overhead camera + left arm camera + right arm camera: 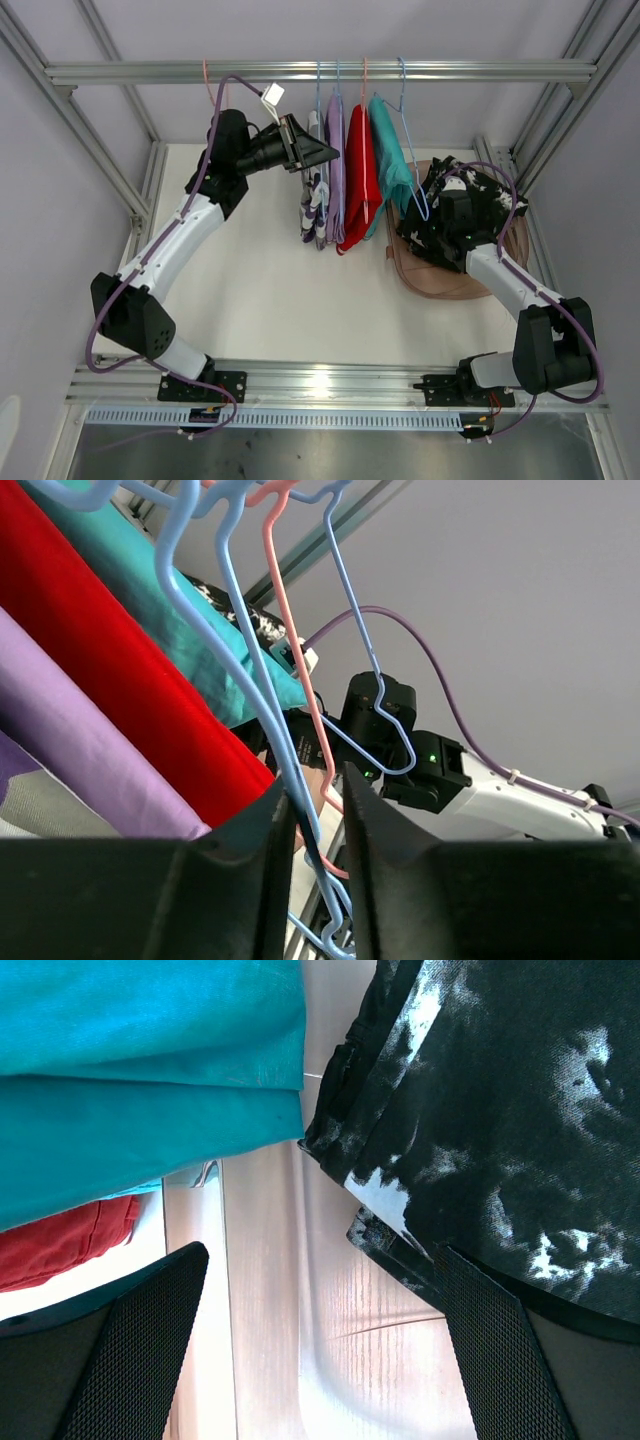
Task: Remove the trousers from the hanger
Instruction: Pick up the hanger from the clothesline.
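Done: black speckled trousers (465,205), being held by basket (450,285) below rail (150,72). Outstanding: four pairs (360,180), being carried on rail. Left gripper (318,780) slightly parted round hanger (268,742); right gripper (320,1260) spread, empty.

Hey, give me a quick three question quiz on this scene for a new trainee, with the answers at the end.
1. How many trousers hang from the rail?
2. True or false: the black speckled trousers lie off the rail, in the tan container.
3. Which gripper has hanger wire between its fingers? A. left B. right C. neither
Key: 1. four; 2. true; 3. A, the left gripper.
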